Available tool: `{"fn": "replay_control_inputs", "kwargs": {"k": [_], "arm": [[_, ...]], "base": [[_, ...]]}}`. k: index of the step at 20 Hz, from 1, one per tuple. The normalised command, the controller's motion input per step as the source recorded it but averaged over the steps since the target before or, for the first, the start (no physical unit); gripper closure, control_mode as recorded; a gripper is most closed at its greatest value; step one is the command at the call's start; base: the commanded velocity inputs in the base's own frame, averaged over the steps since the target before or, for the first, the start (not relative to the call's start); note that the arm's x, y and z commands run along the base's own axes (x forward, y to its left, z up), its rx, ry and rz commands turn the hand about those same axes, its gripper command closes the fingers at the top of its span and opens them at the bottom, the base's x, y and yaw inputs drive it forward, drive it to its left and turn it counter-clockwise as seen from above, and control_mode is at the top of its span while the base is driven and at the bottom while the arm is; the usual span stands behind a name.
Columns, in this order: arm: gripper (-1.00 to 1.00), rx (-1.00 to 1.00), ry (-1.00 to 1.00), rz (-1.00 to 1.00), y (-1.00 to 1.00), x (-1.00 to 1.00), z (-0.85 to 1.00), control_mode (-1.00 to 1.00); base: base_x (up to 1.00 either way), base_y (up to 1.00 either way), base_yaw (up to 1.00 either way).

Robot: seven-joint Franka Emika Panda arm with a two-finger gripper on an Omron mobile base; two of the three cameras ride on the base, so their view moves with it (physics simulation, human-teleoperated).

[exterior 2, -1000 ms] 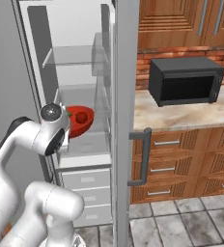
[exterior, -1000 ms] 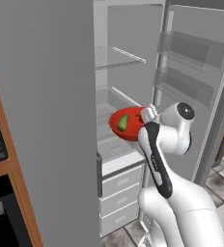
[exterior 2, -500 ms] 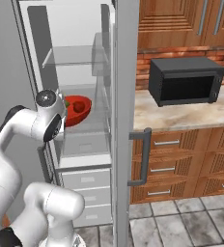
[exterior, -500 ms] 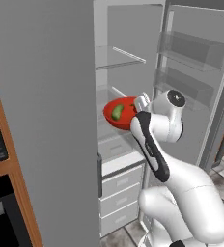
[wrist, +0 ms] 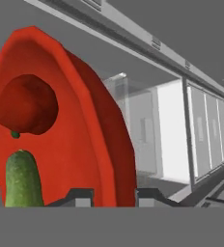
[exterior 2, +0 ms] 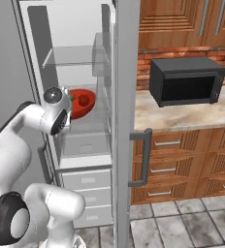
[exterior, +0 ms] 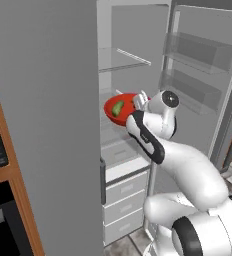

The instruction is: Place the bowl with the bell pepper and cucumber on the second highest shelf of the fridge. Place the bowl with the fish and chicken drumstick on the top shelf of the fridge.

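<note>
1. At the left of the hand view, the red bowl point(wrist: 61, 125) stands close before the camera, with the bell pepper point(wrist: 24, 103) and the cucumber point(wrist: 21, 178) inside it. The end effector point(wrist: 115, 195) is clamped on the bowl's rim, one dark tip on either side of the wall.
2. Further right in the left base view, the bowl point(exterior: 119, 108) hangs inside the open fridge point(exterior: 138, 55), carried in the air and not yet resting on anything. It sits below the upper glass shelf point(exterior: 123, 59) and just above the next shelf down.
3. In my judgement the step in hand is the first one: delivering the vegetable bowl to the second highest shelf. The bowl looks tilted, so the contents could roll.
4. The next move calls for levelling the bowl, pushing it deeper over that shelf, lowering until it bears, then releasing.
5. At the far right of the right base view, the microwave point(exterior 2: 187, 80) sits on the counter point(exterior 2: 182, 114), well apart from the work.
</note>
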Motion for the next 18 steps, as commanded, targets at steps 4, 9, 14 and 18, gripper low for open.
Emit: {"fn": "replay_control_inputs", "kwargs": {"k": [4,9,14,18], "arm": [[1.0,0.0,0.0,-0.13,0.03,0.94,0.0,-1.0],[1.0,0.0,0.0,-0.01,0.05,0.61,0.0,-1.0],[1.0,0.04,0.1,0.02,-0.05,0.52,0.0,-1.0],[1.0,0.0,0.01,0.0,0.11,0.69,-0.26,-1.0]], "base": [[0.0,0.0,0.0],[0.0,0.0,0.0],[0.0,0.0,0.0],[0.0,0.0,0.0]]}}
